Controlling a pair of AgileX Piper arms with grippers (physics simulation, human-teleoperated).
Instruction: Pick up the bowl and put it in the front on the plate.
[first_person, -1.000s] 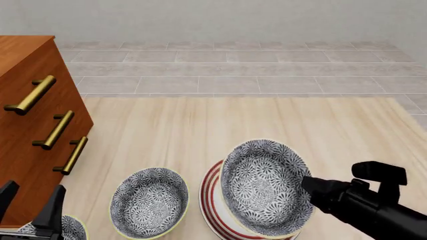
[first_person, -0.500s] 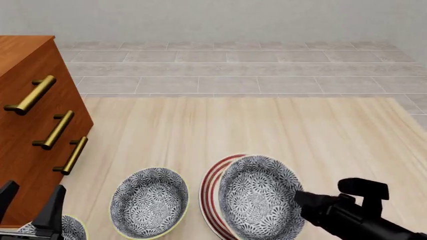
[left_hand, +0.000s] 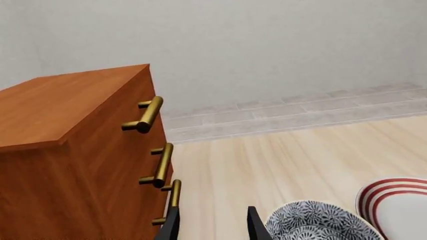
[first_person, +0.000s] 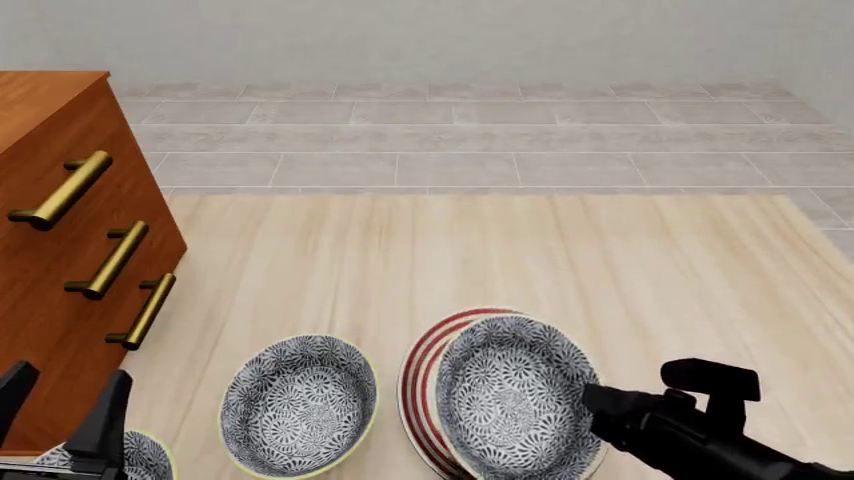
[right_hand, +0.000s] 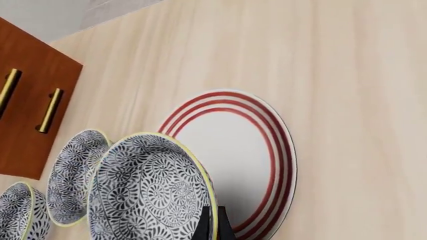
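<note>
The blue-and-white floral bowl hangs tilted over the red-ringed white plate, close above it. My right gripper is shut on the bowl's right rim. In the right wrist view its fingertips pinch the yellow rim of the bowl, and the plate lies partly bare behind it. I cannot tell whether the bowl touches the plate. My left gripper stands open at the near left corner with nothing between its fingers.
A second look-alike bowl sits just left of the plate. A third bowl lies under the left gripper. The wooden drawer cabinet with brass handles stands at the left. Bare wooden tabletop stretches beyond the plate.
The right gripper has brought the bowl down and slightly nearer over the plate. The left gripper and the other two bowls have not moved.
</note>
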